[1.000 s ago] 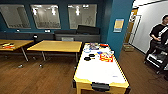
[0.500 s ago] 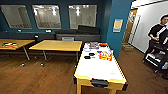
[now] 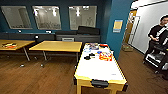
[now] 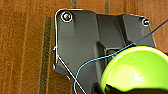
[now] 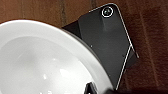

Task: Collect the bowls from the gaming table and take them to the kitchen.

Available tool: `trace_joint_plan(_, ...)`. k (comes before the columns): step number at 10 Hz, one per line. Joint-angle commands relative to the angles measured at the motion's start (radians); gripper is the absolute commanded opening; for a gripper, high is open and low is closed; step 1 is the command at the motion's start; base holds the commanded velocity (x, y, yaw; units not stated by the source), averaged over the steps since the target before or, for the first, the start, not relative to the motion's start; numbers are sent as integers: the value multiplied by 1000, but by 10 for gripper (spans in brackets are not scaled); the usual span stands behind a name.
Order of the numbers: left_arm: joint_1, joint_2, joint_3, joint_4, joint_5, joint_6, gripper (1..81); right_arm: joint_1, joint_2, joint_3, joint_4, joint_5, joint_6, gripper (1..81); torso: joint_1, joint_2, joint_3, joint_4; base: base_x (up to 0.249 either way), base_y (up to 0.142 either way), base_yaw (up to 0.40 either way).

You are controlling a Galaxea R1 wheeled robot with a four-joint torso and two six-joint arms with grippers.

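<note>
Sitting close against the left pincer, a lime-green bowl hangs over wooden floor, a white bowl likewise hugs the right pincer, grip on either impossible to tell, while the gaming table stands ahead.

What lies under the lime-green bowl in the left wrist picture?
Beneath the lime-green bowl you can see the robot's dark plate, a thin blue cable and brown wooden floor. The bowl covers whatever lies directly below it.

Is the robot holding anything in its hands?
Looks like two bowls: a lime-green bowl by the left wrist, a white bowl by the right. Where each is gripped can't be told.
</note>
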Motion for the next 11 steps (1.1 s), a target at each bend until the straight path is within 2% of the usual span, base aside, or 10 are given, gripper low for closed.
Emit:
trace_joint_plan(1,-23,-14,-4,4,38,5,10,28,-24,12,-21,-53,-3,10,0,0,-1,0,0,0,0)
trace_joint_plan(11,-23,-6,-16,1,37,2,10,36,-19,6,-20,-53,-1,10,0,0,10,0,-6,0,0)
